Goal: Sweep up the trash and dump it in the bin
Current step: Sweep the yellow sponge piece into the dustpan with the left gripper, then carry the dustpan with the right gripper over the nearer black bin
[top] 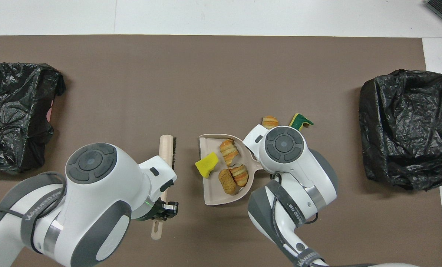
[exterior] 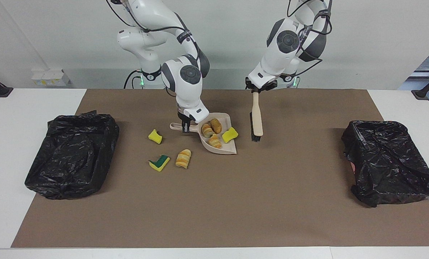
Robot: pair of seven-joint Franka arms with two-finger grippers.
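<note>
My right gripper (exterior: 184, 127) is shut on the handle of the beige dustpan (exterior: 230, 151), which holds two striped rolls (exterior: 207, 130), a tan chunk (exterior: 216, 125) and a yellow sponge bit (exterior: 230, 135). In the overhead view, the dustpan (top: 210, 197) shows the same trash (top: 207, 165). My left gripper (exterior: 259, 90) is shut on the brush (exterior: 257, 117), which hangs bristles-down over the mat, beside the pan toward the left arm's end. Three scraps lie on the mat: a yellow sponge bit (exterior: 155, 136), a yellow-green one (exterior: 159, 162) and an orange-striped roll (exterior: 183, 158).
A black-bagged bin (exterior: 72, 154) stands at the right arm's end of the brown mat and another (exterior: 391, 162) at the left arm's end. In the overhead view the right wrist covers the loose yellow sponge bit.
</note>
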